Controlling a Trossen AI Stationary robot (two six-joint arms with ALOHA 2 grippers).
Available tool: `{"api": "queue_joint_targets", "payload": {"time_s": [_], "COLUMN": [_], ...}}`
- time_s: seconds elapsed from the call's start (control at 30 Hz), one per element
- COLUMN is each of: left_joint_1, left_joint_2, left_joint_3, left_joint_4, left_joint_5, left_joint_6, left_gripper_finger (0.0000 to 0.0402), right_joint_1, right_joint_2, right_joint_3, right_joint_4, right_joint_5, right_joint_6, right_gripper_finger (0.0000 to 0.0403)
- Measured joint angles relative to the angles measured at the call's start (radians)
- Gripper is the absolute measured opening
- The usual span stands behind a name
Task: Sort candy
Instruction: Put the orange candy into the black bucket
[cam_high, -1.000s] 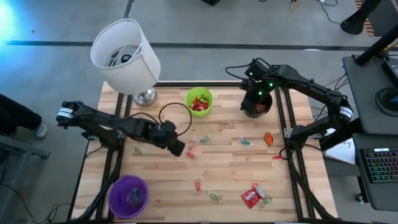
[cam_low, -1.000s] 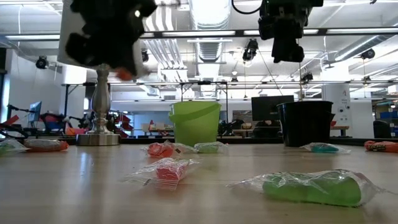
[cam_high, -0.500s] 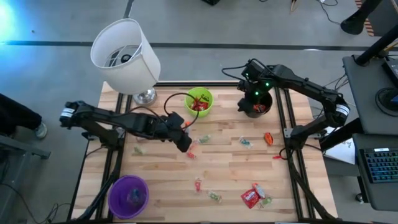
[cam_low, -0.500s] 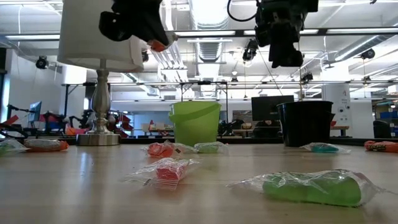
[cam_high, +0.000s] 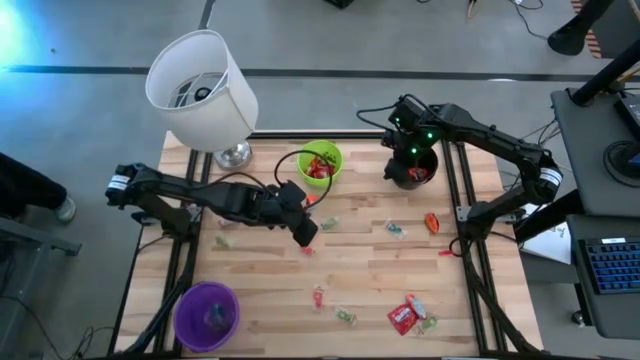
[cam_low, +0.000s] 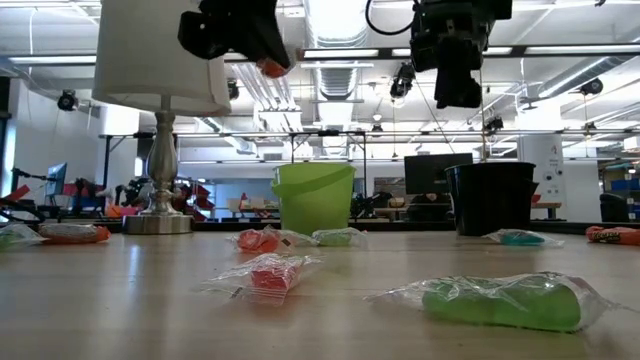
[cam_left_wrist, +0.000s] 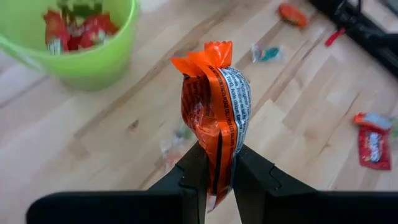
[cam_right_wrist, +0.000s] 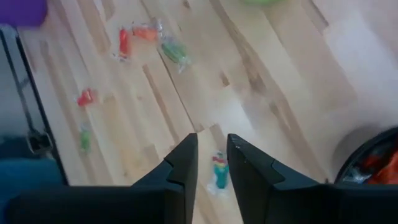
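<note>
— What's the left pincer (cam_left_wrist: 216, 163) doing?
— Clamped on an orange candy (cam_left_wrist: 214, 102), near the green cup (cam_high: 320, 163).
— And the right pincer (cam_right_wrist: 211, 155)?
— Slightly apart, empty, over the black cup (cam_high: 413, 171).
— Progress?
— Partway, I'd say; sweets remain scattered on the bench (cam_high: 380, 270).

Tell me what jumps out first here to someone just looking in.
The left hand, raised above the table near the green cup, pinches an orange candy wrapper. A white lamp stands at the far left corner, and the right hand hovers over the black cup.
</note>
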Motion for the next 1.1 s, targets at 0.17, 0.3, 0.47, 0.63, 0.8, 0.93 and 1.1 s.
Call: {"api": "queue_joint_targets", "payload": {"time_s": [0.17, 0.3, 0.47, 0.63, 0.8, 0.93, 1.1], "left_joint_1": [0.006, 0.016, 0.034, 0.059, 0.086, 0.095, 0.104], "left_joint_2": [-0.001, 0.0, 0.0, -0.001, 0.003, 0.01, 0.011], "left_joint_3": [0.071, 0.114, 0.142, 0.139, 0.126, 0.123, 0.123], "left_joint_4": [0.001, -0.003, -0.003, 0.004, 0.02, 0.076, 0.144], "left_joint_5": [-0.006, -0.006, -0.006, -0.006, -0.006, -0.006, -0.002], "left_joint_6": [0.079, 0.123, 0.15, 0.15, 0.151, 0.205, 0.267], "left_gripper_finger": [0.004, 0.004, 0.004, 0.004, 0.004, 0.004, 0.004], "right_joint_1": [0.011, 0.032, 0.066, 0.091, 0.115, 0.149, 0.181], "right_joint_2": [0.0, 0.0, 0.0, 0.0, -0.002, -0.002, -0.002], "right_joint_3": [0.0, 0.0, 0.0, 0.0, 0.0, 0.0, 0.0], "right_joint_4": [0.056, 0.096, 0.096, 0.165, 0.467, 0.667, 0.738], "right_joint_5": [0.001, 0.001, 0.001, -0.033, -0.254, -0.256, -0.261], "right_joint_6": [-0.079, -0.074, -0.117, -0.092, 0.077, 0.168, 0.182], "right_gripper_finger": [0.0051, 0.0055, 0.01, 0.0155, 0.0175, 0.0176, 0.0176]}}
